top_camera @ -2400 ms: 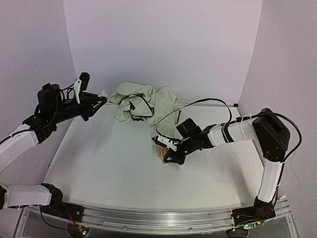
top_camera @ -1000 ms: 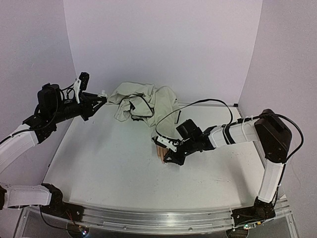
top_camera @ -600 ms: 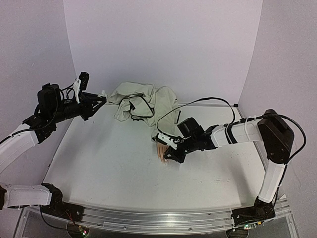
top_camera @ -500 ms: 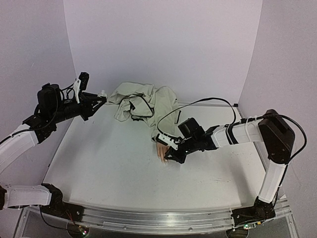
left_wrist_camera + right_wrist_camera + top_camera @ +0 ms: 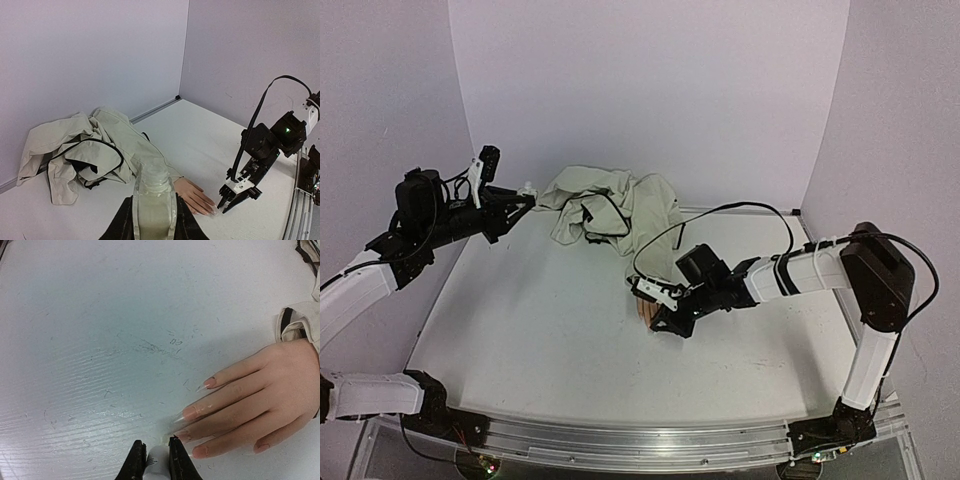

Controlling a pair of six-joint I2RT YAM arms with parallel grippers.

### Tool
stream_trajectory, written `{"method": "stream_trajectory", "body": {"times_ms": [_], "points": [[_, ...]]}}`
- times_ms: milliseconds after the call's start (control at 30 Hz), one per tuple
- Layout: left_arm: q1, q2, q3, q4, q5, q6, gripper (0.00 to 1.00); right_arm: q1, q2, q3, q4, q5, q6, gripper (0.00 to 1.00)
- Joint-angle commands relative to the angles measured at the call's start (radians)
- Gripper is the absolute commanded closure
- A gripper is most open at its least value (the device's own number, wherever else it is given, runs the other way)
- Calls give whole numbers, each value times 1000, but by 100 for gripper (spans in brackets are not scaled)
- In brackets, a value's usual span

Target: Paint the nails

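With a small white brush cap clenched, the right hand is shifted slightly nearer at the skin-coloured oval nails on the white table, painting judged unfinished; a translucent bottle is gripped by the left hand.

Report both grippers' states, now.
Left gripper: closed, holding the pale bottle.
Right gripper: closed on a small white piece, at the fingertips of the mannequin hand.

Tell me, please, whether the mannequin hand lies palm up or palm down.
Palm down: the mannequin hand lies flat on the table, and its nails face up toward the right wrist camera.
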Motion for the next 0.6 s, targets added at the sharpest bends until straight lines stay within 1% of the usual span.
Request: {"method": "stream_trajectory", "body": {"times_ms": [0,333,567], "points": [[5,-14,7,80,21,-1,100,8,-25,8,-30,-36,-1,100],[5,-13,7,80,25,-1,100,6,-6,44,-8,63,12,100],[5,-13,7,79,24,-1,100,6,-20,37,15,67,15,100]]}}
